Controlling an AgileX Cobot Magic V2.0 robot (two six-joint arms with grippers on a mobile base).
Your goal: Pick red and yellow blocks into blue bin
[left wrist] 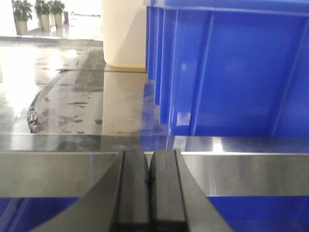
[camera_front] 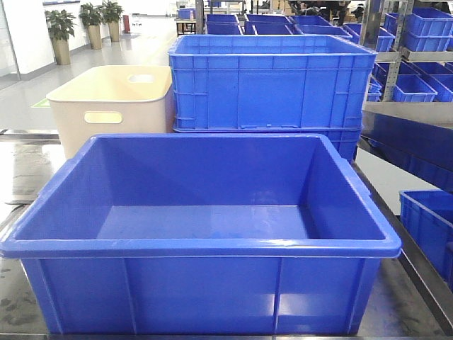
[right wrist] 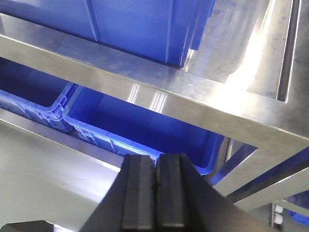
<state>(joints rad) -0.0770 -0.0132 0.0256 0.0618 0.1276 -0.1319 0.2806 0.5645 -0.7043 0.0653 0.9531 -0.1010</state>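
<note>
**Nothing picked yet, and no blocks in sight**

Closest to the wrist cameras were the grippers themselves. The left gripper (left wrist: pixel 150 193) had its matte black rubbery pads pressed flat together with nothing between them, and the right gripper (right wrist: pixel 155 198) was pinched closed the same way, also empty. Both hung low by the brushed stainless steel table (left wrist: pixel 72 169), shiny and streaky with reflections.

Next out was the big bright-blue plastic bin (camera_front: pixel 205 244), with its thick rolled rim, smooth glossy inner walls and vertical ribs outside. Its floor was bare, so I'd say the job was at the very start.

Behind it on the left stood a beige smooth-walled tub with handle slots (camera_front: pixel 113 106), and beside that a taller blue crate with gridded ribbed sides (camera_front: pixel 272 81).

The red cube and yellow studded brick didn't show in any view. Possibly they sat inside the beige tub, but its inside was hidden. Next move, I reckon, called for finding them first, then opening the fingers over one.
</note>
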